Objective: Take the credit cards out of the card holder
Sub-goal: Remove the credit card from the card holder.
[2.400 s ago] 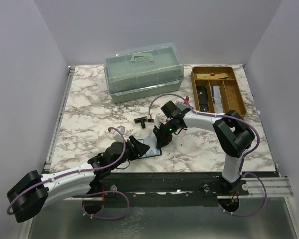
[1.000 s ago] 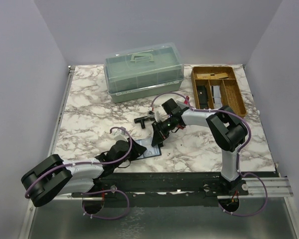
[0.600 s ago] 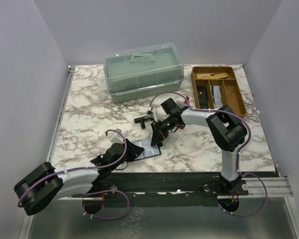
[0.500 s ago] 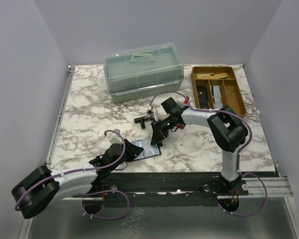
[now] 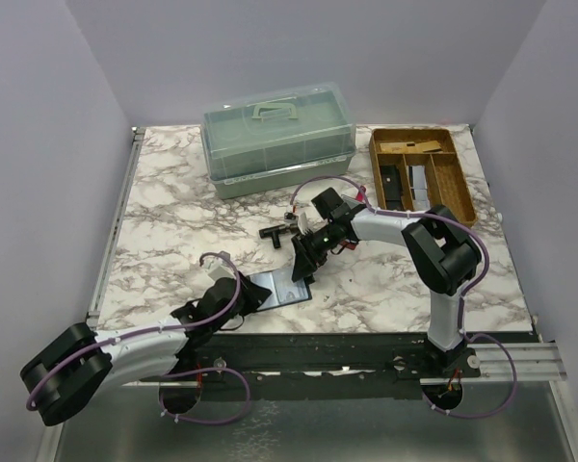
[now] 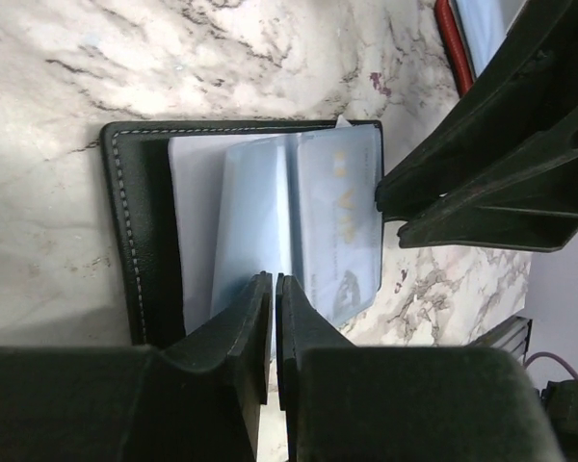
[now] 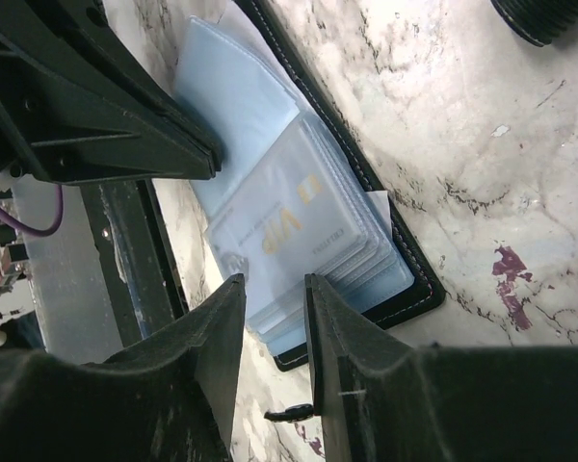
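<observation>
None out yet | pale-blue glossy credit cards (image 6: 337, 221) sleeved inside open black stitched card holder (image 6: 140, 231) | left gripper (image 6: 275, 289) nearly together, grip unclear; right gripper (image 7: 273, 289) apart | next I'd pinch one edge, slide out.

The desk (image 5: 164, 231) is lit brightly and evenly from above in the top view; only short, soft shadows are cast. In the wrist views, the left pincer (image 6: 273, 284) and right pincer (image 7: 273, 289) are rendered dark and blurred, and pale glare is seen on the credit cards (image 7: 289, 217).
</observation>
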`<state>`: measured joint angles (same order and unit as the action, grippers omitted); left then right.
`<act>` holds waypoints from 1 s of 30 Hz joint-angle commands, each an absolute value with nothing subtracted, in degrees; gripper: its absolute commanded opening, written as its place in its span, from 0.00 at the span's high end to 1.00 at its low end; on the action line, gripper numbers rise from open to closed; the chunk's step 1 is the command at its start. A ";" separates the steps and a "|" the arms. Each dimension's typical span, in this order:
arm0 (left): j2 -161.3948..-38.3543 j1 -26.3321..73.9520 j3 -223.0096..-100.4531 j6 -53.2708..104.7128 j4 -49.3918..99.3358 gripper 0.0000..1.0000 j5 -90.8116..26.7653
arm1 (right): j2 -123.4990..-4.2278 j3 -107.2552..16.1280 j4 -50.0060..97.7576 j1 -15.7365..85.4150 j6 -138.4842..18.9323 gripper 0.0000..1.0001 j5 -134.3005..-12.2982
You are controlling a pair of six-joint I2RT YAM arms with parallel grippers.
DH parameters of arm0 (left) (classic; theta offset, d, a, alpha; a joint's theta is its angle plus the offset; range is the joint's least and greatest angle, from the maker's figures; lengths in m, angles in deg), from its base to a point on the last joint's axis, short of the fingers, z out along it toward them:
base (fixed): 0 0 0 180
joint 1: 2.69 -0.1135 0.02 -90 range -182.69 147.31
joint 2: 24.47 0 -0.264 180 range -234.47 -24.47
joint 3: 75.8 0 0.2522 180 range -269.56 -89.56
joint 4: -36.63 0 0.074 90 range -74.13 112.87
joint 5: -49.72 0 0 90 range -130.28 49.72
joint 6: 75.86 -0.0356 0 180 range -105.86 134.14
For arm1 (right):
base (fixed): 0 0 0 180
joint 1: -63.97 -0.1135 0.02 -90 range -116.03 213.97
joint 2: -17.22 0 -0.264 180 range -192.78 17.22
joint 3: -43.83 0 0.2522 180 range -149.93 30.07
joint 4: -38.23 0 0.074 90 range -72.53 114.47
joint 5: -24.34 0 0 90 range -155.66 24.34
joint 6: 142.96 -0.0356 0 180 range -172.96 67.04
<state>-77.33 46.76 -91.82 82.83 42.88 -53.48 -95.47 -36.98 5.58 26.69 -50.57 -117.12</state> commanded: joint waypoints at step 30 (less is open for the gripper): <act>-96.27 46.00 -97.05 79.88 53.02 0.98 -52.43 | -94.98 -36.81 4.04 26.88 -52.08 0.50 -115.69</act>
<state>-93.50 46.39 -96.28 80.31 53.72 -53.28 -94.85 -37.06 4.77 27.19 -51.40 -114.24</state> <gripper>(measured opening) 0.048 0.500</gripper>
